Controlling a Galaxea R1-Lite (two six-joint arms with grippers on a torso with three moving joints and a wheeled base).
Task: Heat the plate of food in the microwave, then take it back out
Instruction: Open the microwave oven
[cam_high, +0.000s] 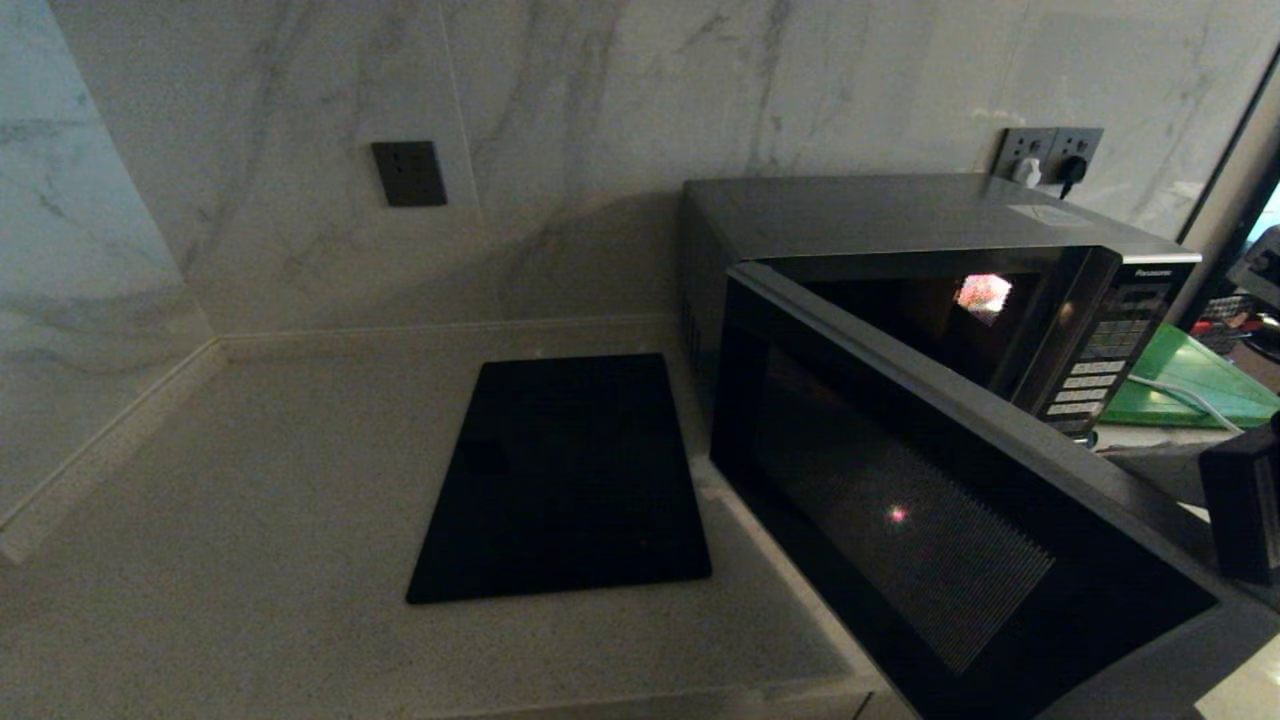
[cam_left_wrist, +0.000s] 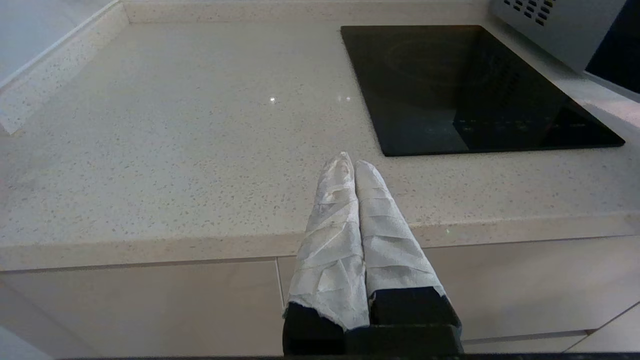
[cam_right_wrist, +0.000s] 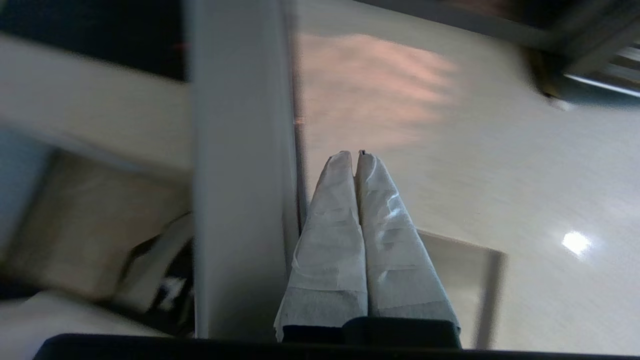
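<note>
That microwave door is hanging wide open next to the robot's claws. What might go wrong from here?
1. The right claw, closed, sits right against the edge of the open door of the microwave; a careless push might slam it or scrape along it.
2. The door juts out past the counter edge, so an arm swinging by might hit it.
3. No plate shows, so whether food is inside is unclear.

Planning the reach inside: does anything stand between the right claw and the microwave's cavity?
No: the microwave's own door is only partly open, but the right claw is already on its inner side. The right claw, shut, sits beside the door's free edge. The left claw hangs shut over the counter edge.
</note>
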